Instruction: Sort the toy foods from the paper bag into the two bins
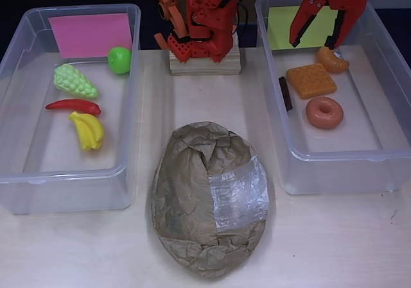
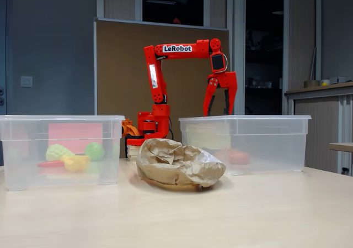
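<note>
Claw (image 1: 314, 43) hangs released, empty, over one bin (image 1: 385, 153) at three o'clock holding four toys; another bin (image 1: 13, 63) at nine o'clock holds four; one paper bag (image 1: 192, 192) between.

red arm (image 2: 160, 71), brown paper bag (image 1: 192, 198), pink label (image 1: 90, 34), yellow banana (image 1: 88, 131)

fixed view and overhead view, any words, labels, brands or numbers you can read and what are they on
"LeRobot": white plate on the red arm's upper link, fixed view.
Pink paper label in the left bin: blank, no writing visible.
Yellow-green paper label in the right bin: blank where visible, partly hidden by the gripper.
Clear window patch on the paper bag: no print readable.
</note>
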Controlling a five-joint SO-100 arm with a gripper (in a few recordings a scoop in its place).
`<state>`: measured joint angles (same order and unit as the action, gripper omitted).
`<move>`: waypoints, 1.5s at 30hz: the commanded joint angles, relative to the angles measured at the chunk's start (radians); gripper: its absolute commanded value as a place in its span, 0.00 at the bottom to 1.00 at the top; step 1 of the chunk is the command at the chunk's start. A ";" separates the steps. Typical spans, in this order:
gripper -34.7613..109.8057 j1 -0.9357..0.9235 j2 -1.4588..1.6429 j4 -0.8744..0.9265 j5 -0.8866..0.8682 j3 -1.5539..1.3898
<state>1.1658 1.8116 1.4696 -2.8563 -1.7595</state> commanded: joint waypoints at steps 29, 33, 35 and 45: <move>0.24 -0.971 0.701 -0.365 1.470 -0.653; 0.24 -0.999 0.862 -0.463 1.552 -0.808; 0.24 -1.014 0.965 -0.517 1.588 -0.916; 0.26 -1.085 1.390 -0.632 1.862 -1.295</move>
<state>0.0782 3.0940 0.8529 -1.0569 -2.9897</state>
